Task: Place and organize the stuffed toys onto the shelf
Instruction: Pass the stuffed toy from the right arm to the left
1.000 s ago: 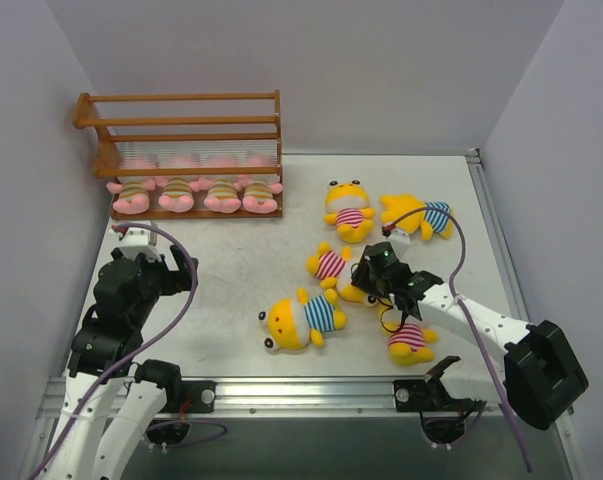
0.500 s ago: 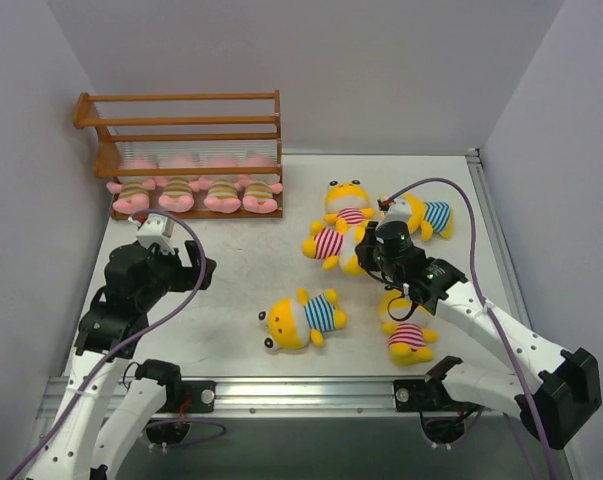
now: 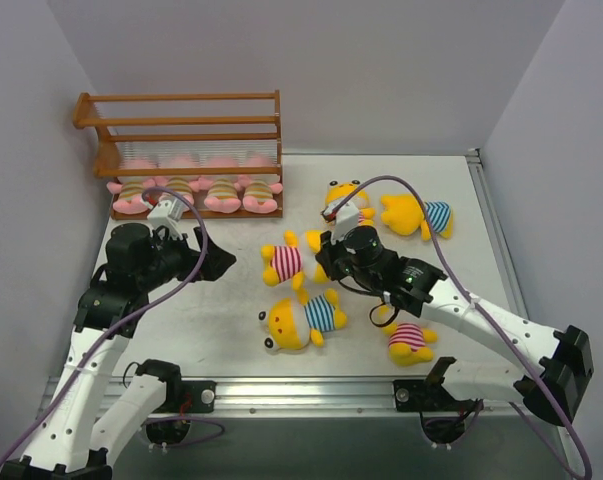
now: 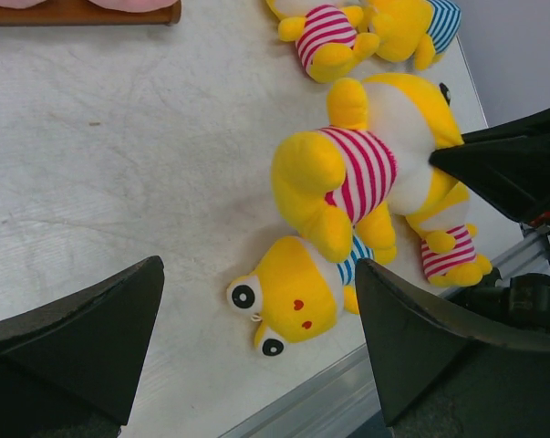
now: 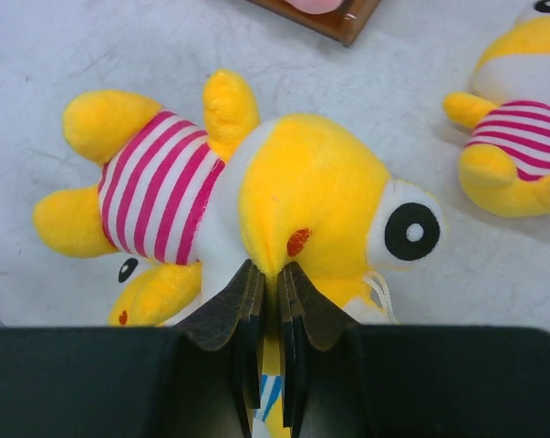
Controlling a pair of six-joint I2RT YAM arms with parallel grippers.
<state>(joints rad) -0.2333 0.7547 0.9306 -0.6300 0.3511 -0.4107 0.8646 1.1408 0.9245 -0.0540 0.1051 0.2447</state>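
My right gripper is shut on the head of a yellow toy in a pink-striped shirt, held above the table's middle. My left gripper is open and empty, left of that toy. A larger yellow toy in a blue-striped shirt lies below. The orange-brown shelf stands at the back left with several pink toys on its bottom tier. Other yellow toys lie at the back, right and front.
Grey walls close in left, right and back. A metal rail runs along the table's near edge. The right arm's purple cable arcs over the toys at the right.
My right gripper has carried the pink-striped yellow toy to the left, toward the table's middle. My left gripper has moved right toward it, still open.
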